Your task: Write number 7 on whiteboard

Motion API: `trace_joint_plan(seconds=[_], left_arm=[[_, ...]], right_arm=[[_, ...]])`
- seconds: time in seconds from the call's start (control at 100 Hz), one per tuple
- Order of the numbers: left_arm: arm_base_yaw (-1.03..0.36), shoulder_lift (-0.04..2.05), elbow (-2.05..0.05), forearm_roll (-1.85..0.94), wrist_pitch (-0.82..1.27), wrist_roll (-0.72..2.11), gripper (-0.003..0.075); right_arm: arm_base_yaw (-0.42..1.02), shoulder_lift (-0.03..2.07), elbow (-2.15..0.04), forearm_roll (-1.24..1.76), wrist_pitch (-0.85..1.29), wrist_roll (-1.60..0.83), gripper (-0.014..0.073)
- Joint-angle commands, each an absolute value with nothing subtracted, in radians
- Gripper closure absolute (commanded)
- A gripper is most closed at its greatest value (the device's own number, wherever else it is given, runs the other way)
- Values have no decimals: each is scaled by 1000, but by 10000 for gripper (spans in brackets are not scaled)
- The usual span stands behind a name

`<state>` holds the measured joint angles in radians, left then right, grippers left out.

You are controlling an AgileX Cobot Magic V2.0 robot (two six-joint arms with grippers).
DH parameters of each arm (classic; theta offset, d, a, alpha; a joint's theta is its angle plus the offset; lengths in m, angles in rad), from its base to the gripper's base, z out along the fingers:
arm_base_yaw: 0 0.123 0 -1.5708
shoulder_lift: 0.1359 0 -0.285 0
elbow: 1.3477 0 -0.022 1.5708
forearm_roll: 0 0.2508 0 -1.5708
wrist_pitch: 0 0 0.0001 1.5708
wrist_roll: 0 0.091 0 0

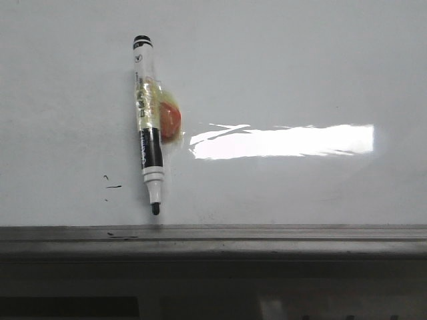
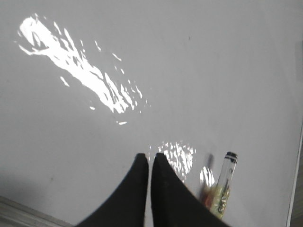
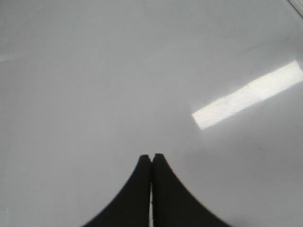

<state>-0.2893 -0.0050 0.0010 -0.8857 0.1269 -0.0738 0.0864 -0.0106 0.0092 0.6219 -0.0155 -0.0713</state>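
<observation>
Marker (image 1: 149,127) lies on whiteboard (image 1: 300,67); left gripper (image 2: 150,156), right gripper (image 3: 151,156) apparently closed, empty.

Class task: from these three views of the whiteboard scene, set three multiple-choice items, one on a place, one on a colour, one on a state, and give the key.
1. Where does the marker lie on the whiteboard?
A. left part, tip towards the grey ledge
B. far right corner
C. off the board, on the ledge

2. What colour is the blob taped to the marker's middle?
A. blue
B. orange-red
C. purple

3. How does the left end effector stand?
A. gripping the marker
B. wide open
C. shut on nothing

Key: 1 A, the front view shows it left with its tip just above the ledge. 2 B, the front view shows it. 3 C, its fingers meet, the marker lies beside them.
</observation>
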Motion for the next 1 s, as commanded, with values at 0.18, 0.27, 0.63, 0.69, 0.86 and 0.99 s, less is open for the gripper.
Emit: trace_joint_plan(seconds=[0.18,0.27,0.63,0.69,0.86,0.99], left_arm=[[-289,45,-170,-640,233,6,741],[-289,141,-265,-547,329,11,740],[-349,562,-512,-590,587,305,185],[-393,598,-523,-622,560,316,217],[-501,687,-527,-659,488,316,269],[-561,717,-527,-703,413,316,268]], right_arm=[[82,25,-288,453,262,-148,657],[82,93,-385,418,407,-256,657],[82,298,-580,433,619,-380,206],[82,308,-585,439,623,-380,140],[108,310,-588,447,623,-380,136],[111,310,-588,450,625,-380,136]])
